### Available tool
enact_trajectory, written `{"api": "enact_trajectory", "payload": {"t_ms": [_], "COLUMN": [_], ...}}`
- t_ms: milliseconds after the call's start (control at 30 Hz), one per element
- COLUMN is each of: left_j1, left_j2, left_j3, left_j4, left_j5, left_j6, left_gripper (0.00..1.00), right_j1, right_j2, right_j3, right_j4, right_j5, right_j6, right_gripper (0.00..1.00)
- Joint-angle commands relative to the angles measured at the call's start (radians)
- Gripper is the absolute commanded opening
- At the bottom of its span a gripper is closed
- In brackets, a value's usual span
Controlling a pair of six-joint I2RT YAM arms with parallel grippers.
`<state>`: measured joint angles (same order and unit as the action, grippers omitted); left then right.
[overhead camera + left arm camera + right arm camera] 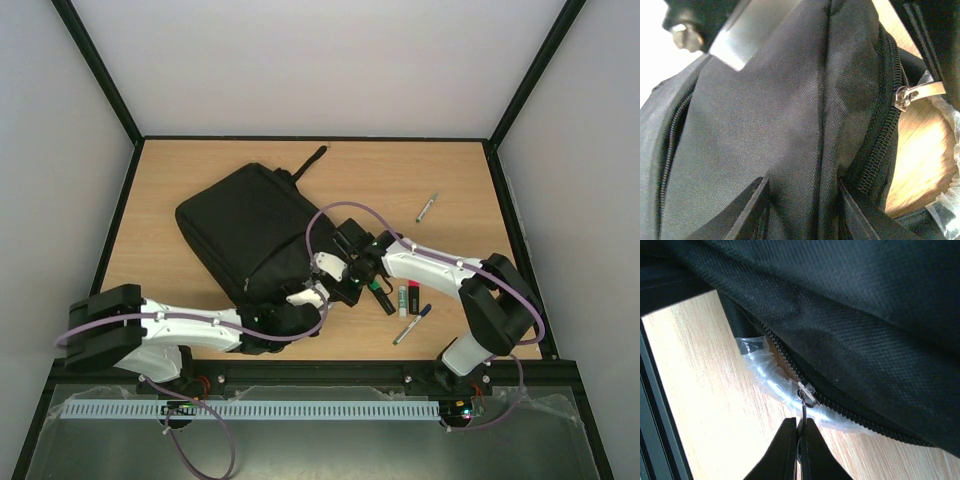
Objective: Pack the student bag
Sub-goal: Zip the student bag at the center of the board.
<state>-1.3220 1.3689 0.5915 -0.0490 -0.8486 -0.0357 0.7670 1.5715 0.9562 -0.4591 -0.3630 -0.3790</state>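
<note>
Overhead, the student bag lies flat on the wooden surface. Both arms meet at its near right corner, the left arm reaching in from the near left and the right arm from the right. From up there the jaws are lost against the black cloth, so over to the wrist cameras.

On the right wrist view the right jaws are together, clamped on the thin ring of the zipper pull. The silver slider sits just past their tips, and bag cloth fills everything beyond. Crinkled clear plastic pokes out along the zipper line, left of the jaws.

The left wrist view shows the left jaws apart, a ridge of bag cloth standing between the fingers. Whether they pinch it cannot be told. Off to their right hangs a silver zipper tab.

Only the overhead view gives the loose things. To the right of the right jaws, a red-and-white stick and a blue-capped pen lie just beside the arm. A grey pen sits farther off.

Black rails frame the board, plain white walls close it in, and a white slotted strip runs along the near edge.
</note>
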Motion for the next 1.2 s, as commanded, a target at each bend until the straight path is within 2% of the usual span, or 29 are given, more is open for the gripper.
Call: {"api": "enact_trajectory", "payload": {"t_ms": [0,100,167,367,633,833,1033,1167], "left_j1": [0.028,0.03,0.029,0.0,-0.058,-0.084,-0.114,-0.132], "left_j2": [0.041,0.05,0.044,-0.028,-0.07,-0.077,-0.106,-0.118], "left_j3": [0.039,0.041,0.038,0.024,0.007,-0.013,-0.032,-0.047], "left_j4": [0.095,0.097,0.087,0.053,-0.014,-0.039,-0.043,-0.024], "left_j5": [0.044,0.071,0.077,0.085,0.089,0.085,0.088,0.095], "left_j6": [0.09,0.091,0.081,0.058,0.02,0.0,0.02,0.037], "left_gripper": [0.3,0.09,0.03,0.02,0.02,0.02,0.02,0.02], "right_j1": [-0.017,-0.06,-0.099,-0.231,-0.33,-0.37,-0.379,-0.391], "right_j2": [0.001,0.005,0.014,0.094,0.255,0.347,0.401,0.445], "right_j3": [0.02,0.028,0.031,0.057,0.199,0.279,0.336,0.412], "right_j4": [-0.09,-0.11,-0.117,-0.141,-0.168,-0.187,-0.247,-0.279], "right_j5": [-0.024,-0.025,-0.026,-0.019,-0.014,0.002,0.057,0.085], "right_j6": [-0.03,-0.056,-0.078,-0.159,-0.206,-0.24,-0.393,-0.423], "right_gripper": [0.01,0.01,0.01,0.01,0.01,0.01,0.01,0.01]}}
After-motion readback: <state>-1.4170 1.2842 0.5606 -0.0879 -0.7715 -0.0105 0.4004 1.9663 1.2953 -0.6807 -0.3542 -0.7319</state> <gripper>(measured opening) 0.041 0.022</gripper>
